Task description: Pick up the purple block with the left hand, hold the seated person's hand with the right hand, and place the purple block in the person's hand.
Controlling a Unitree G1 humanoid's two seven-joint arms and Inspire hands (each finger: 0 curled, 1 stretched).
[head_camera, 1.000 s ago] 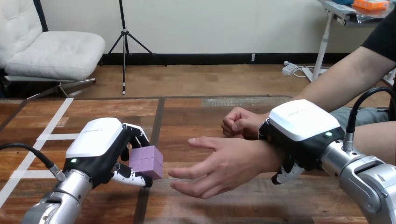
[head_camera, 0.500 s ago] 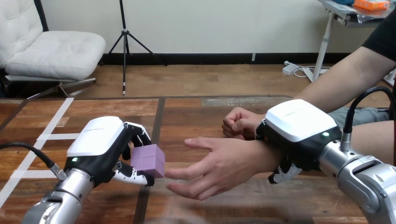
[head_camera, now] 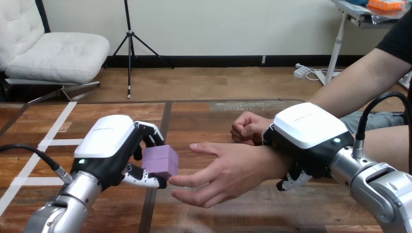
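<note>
The purple block (head_camera: 162,161) hangs just above the table, pinched between the thumb and curled fingers of my left hand (head_camera: 112,151). It sits right at the fingertips of the person's open hand (head_camera: 228,172), which reaches leftward with the thumb up. My right hand (head_camera: 306,138) lies over the person's wrist, its fingers (head_camera: 291,178) curling down round the near side of it. The person's other hand (head_camera: 248,127) rests as a fist on the table behind.
White tape lines (head_camera: 53,141) cross the wooden table (head_camera: 204,114) at the left. The person's forearm (head_camera: 354,87) comes in from the upper right.
My left hand has lifted the purple block and carried it right, up to the person's fingertips. My right hand and the held wrist have shifted slightly left.
</note>
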